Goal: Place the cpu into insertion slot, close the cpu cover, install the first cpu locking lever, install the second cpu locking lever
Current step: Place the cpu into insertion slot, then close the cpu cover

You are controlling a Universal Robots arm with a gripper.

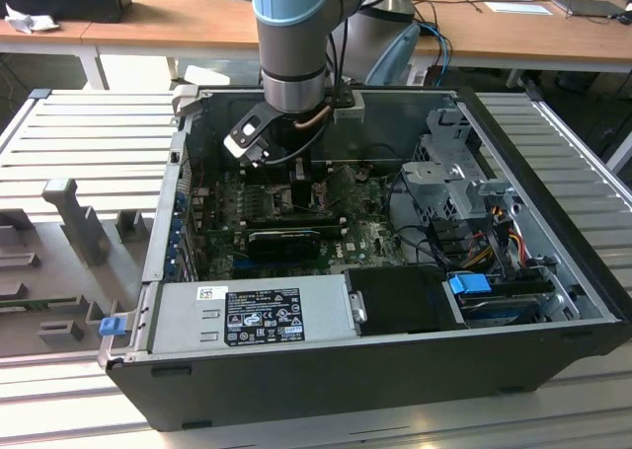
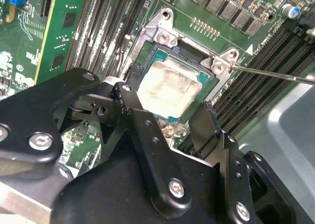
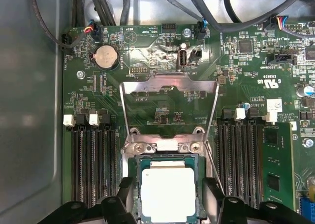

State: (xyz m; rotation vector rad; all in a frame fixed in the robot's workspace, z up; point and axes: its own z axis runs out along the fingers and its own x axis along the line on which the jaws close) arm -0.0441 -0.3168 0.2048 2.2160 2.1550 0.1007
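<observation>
Slatted grey counter (image 1: 89, 123) carries an open computer case (image 1: 375, 375). In the exterior view the gripper (image 1: 301, 173) sits inside, about 11 o'clock from case centre. Fingers (image 3: 124, 197) apart, straddling the cpu (image 3: 168, 194), narrow gaps at both edges. It lies flat in the insertion slot (image 3: 167, 157); the cpu cover (image 3: 170, 84) stands raised.

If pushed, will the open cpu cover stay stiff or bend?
The cover is a thin metal frame with a large window, so it probably flexes slightly. It stands hinged beside the cpu, so a push likely swings it rather than slides it.
</observation>
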